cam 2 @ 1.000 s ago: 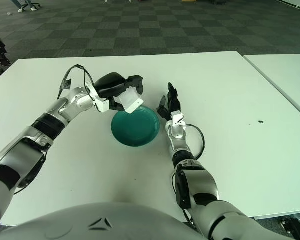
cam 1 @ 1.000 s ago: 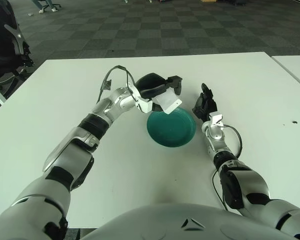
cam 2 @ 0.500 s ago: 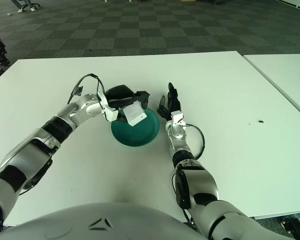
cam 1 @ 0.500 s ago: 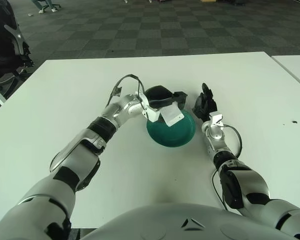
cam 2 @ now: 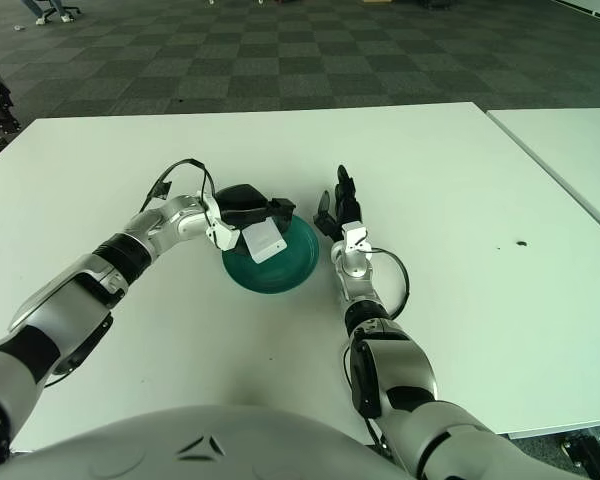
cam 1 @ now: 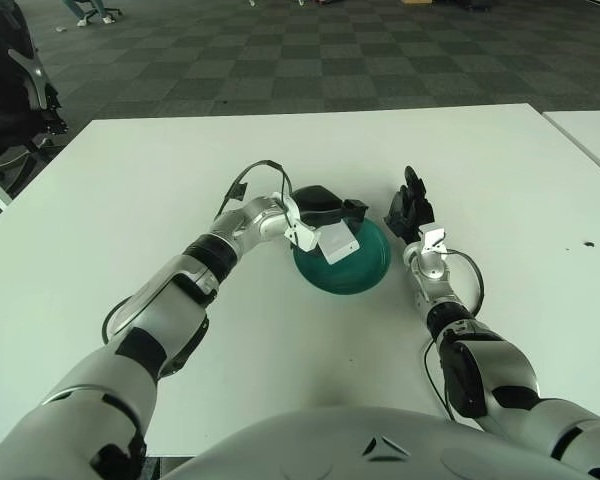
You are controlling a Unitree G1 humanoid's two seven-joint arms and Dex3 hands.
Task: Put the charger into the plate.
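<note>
Now, in the left eye view, note that your left hand (cam 1: 325, 208) pinches the white charger (cam 1: 334, 244) just below its fingers, over the far-left part of the green plate (cam 1: 365, 268). Your right hand (cam 1: 410, 210) shows just right of the plate, fingers extended and holding nothing. In the right eye view, the charger (cam 2: 264, 243) hangs beneath the same hand, above the plate (cam 2: 290, 270) on the white table (cam 2: 480, 200).

Office or laboratory interior. Indicated by grey checkered carpet tiles (cam 1: 310, 60) across the floor at 12 o'clock, a plain white tabletop (cam 1: 130, 180) with a second one (cam 2: 570, 140) at 3 o'clock, and a black office chair (cam 1: 10, 80) at 10 o'clock.
</note>
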